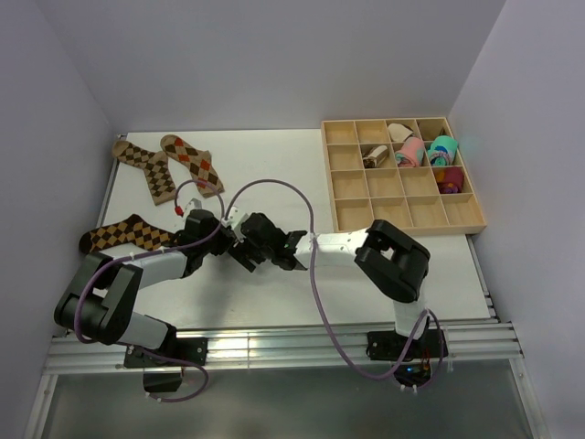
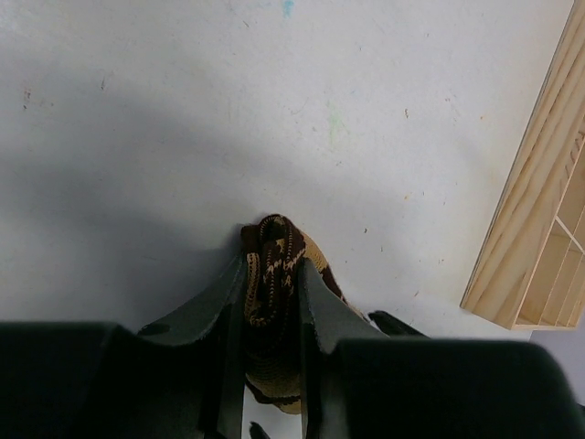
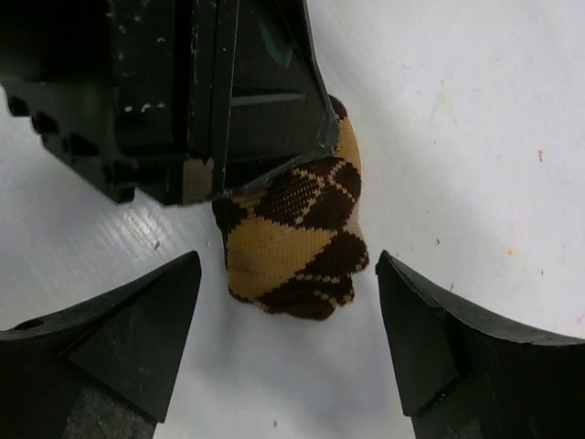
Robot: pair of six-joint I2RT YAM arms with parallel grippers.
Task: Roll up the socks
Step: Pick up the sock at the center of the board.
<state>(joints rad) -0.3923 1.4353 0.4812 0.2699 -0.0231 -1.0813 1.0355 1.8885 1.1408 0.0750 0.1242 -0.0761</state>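
The rolled argyle sock (image 3: 292, 233) is pinched by the left end effector (image 2: 272, 273); the right end effector (image 3: 285, 265) gapes empty. Firm pressure is advised against unrolling.

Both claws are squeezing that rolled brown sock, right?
Not quite: only the left gripper squeezes the rolled sock. The right gripper stands open, jaws either side of it without touching, as the right wrist view shows.

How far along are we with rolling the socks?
Done: one brown-and-cream bundle sits in the wooden tray. In hand: the left pincer is shut on a bunched argyle sock, the right pincer open around it. Left: three argyle socks lie flat, two at the far-left corner, one by the left arm.
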